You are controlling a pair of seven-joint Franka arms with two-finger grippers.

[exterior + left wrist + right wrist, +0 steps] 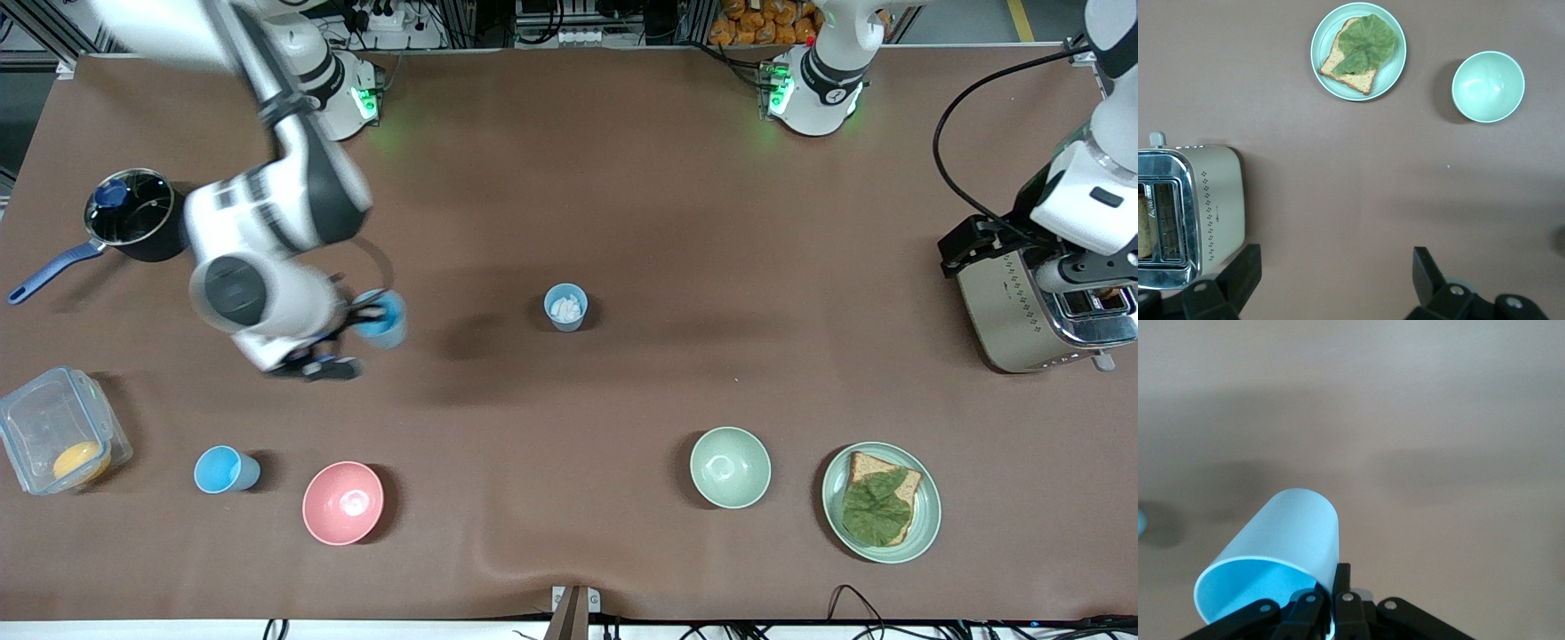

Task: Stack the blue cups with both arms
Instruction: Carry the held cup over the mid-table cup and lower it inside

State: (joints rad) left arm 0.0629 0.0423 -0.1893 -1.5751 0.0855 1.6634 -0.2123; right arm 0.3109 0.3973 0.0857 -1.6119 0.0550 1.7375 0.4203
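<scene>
gripping a sky-blue cup point(1275, 557) by its rim, your right gripper point(342, 342) hangs above the table point(676, 204); your left gripper point(1331, 277) waits spread apart, seemingly above the toaster point(1188, 213).

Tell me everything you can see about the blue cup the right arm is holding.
The bright sky-blue plastic cup is a plain, handleless tumbler, smooth-walled, with nothing visible inside. The right claw is shut on its rim, one finger inside the cup and one outside. It is tilted, lifted clear of the brown table, above a spot between the black saucepan and the grey-blue cup.
</scene>
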